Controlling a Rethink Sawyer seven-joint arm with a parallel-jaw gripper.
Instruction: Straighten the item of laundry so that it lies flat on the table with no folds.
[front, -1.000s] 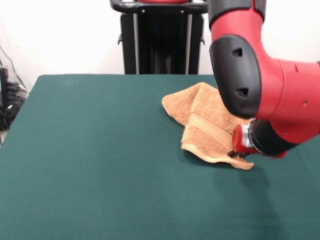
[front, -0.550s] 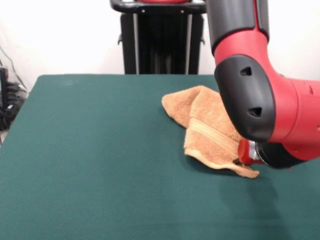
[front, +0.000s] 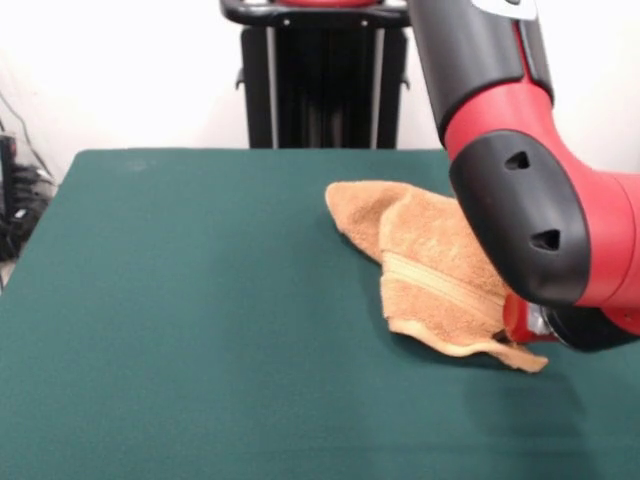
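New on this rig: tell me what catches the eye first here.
The big red and black arm fills the picture's right side, reaching down from above. Beneath it, a crumpled orange-tan towel lies folded over itself, right of centre on the dark green table; the arm's end meets its near corner.

An orange-tan towel (front: 430, 275) lies crumpled on the dark green worktop (front: 200, 330), right of centre. It is folded over itself, with a flat woven band running diagonally across the upper layer and a thin lower corner stretched out toward the right. The red and black arm (front: 520, 170) comes down from the top right and covers the towel's right side. The pincer (front: 528, 322) shows only as a red and silver part at that stretched corner; its grip is hidden.
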